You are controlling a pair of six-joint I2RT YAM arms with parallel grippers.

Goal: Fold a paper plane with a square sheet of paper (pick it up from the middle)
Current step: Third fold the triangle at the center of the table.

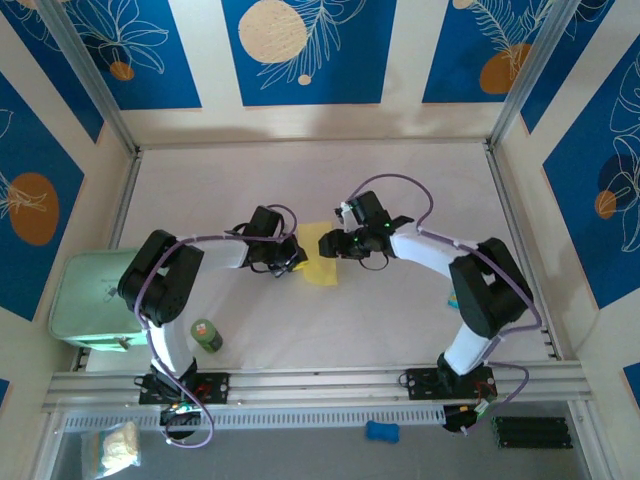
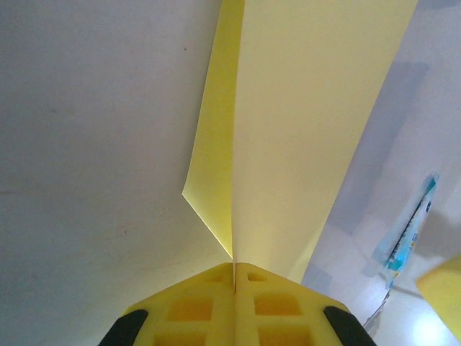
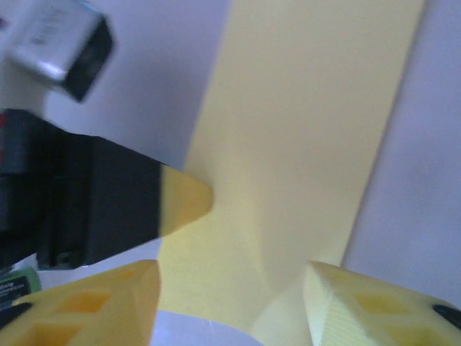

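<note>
The square sheet of paper (image 1: 318,255) is pale yellow, folded narrow along a centre crease, and sits mid-table between the two grippers. My left gripper (image 1: 291,257) holds it from the left. In the left wrist view the yellow jaws (image 2: 234,265) are shut on the crease, and the folded paper (image 2: 302,130) runs away from the fingertips with one flap (image 2: 212,158) spread to the left. My right gripper (image 1: 336,243) is at the paper's right side. Seen from the right wrist, it (image 3: 230,288) stands open, the paper (image 3: 288,144) lying between its fingers (image 3: 115,303) without either touching it.
A pale green box (image 1: 90,298) sits at the table's left edge, with a small green bottle (image 1: 207,335) near the left arm's base. A blue-green packet (image 2: 407,231) lies on the table by the right arm (image 1: 452,298). Aluminium rails frame the white table.
</note>
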